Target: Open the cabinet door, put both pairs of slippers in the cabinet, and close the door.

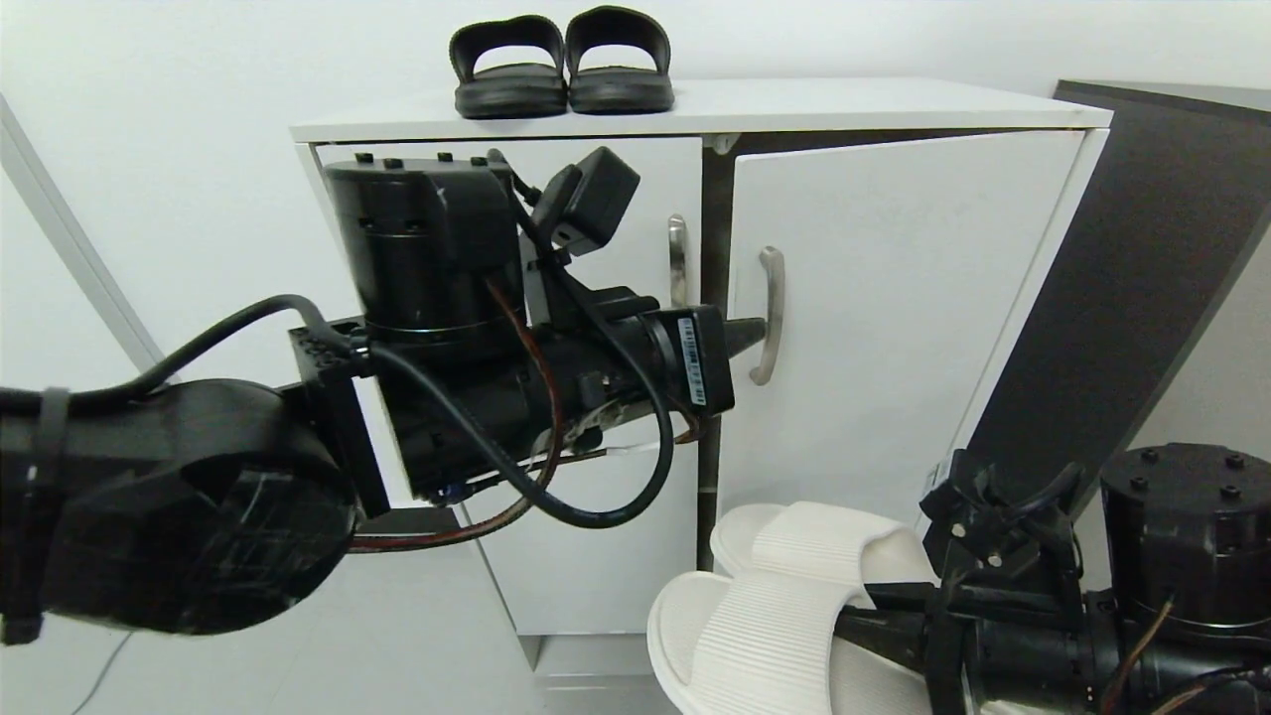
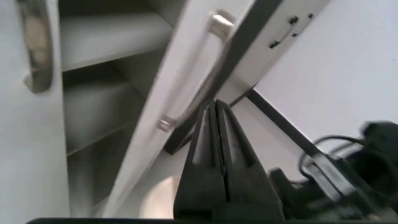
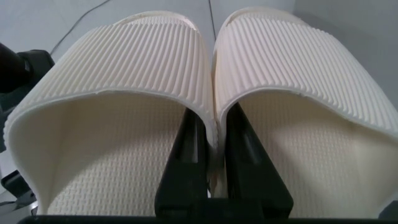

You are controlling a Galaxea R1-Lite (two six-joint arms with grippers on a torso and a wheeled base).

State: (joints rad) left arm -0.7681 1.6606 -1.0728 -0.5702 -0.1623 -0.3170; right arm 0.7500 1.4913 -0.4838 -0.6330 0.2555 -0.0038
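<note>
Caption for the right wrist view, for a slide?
Right pincer clamps the white slippers together by their adjoining inner straps.

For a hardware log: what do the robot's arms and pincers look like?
Left arm and right arm: black, thick cylindrical joints. Black and reddish cables loop along the left, beside a white barcode label. Left pincer and right pincer: slim black fingers.

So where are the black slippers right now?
In the head view the black slippers sit side by side on top of the white cabinet, toward its left end, above the left door.
</note>
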